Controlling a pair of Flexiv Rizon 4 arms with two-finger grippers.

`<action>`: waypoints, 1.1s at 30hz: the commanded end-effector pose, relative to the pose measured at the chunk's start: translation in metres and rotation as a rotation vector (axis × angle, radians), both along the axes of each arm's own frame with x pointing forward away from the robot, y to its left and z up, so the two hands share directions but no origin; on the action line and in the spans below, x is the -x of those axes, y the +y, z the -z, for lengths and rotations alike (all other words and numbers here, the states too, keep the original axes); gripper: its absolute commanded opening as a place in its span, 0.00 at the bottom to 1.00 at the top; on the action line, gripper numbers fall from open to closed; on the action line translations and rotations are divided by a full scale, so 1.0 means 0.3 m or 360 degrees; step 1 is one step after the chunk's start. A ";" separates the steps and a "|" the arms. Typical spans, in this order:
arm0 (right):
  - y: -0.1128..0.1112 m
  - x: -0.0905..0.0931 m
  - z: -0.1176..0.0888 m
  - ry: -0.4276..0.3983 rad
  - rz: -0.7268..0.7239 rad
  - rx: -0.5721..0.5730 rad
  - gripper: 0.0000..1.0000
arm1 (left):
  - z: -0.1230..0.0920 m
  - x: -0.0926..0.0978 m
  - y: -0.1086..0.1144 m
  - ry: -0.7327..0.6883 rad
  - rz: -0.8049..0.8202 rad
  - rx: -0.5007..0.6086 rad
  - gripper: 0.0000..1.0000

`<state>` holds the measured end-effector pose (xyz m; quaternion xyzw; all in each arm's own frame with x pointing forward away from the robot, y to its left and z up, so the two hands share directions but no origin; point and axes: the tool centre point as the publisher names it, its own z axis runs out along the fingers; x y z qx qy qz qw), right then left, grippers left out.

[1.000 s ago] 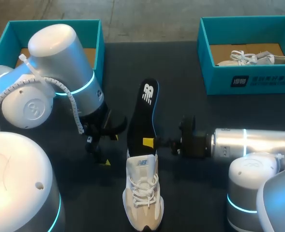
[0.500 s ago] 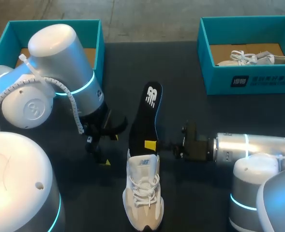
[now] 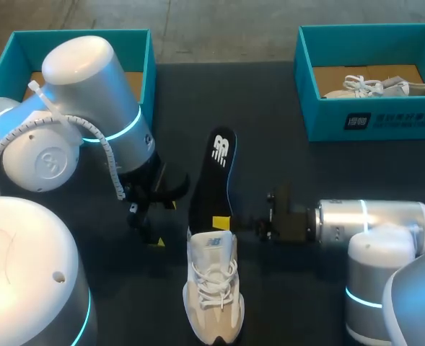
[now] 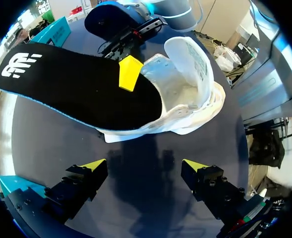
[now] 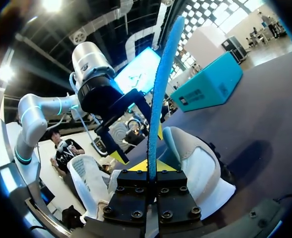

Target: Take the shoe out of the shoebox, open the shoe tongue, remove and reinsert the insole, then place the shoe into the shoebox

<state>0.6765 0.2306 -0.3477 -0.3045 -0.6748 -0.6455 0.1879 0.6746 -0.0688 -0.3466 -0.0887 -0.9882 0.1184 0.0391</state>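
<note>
Now, dark table (image 3: 270,101) spans frame. Teal shoebox (image 3: 136,45) upper left, partly behind left arm. Second box (image 3: 320,119) upper right, pale sneaker (image 3: 371,86) inside. White shoe (image 3: 212,288) on table at lower centre, outside both boxes, toe toward bottom edge, tongue (image 4: 188,54) lifted. Black insole (image 3: 216,173): one end in shoe opening, rest angled up toward frame centre. Right gripper (image 5: 152,168) clamped on insole edge beside shoe collar. Left gripper (image 4: 145,166) just left of shoe, fingers spread, holding nothing.
</note>
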 end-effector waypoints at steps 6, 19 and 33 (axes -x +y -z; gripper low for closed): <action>0.011 0.021 0.021 0.0032 -0.0036 0.0014 0.00 | -0.001 0.001 0.000 -0.0001 0.0000 -0.0003 1.00; 0.020 0.057 0.026 0.0080 -0.0103 0.0016 0.00 | -0.001 0.001 0.000 -0.0001 0.0000 -0.0003 1.00; 0.034 0.056 0.019 0.0104 -0.0143 0.0038 0.00 | -0.001 0.001 0.000 -0.0001 0.0000 -0.0003 1.00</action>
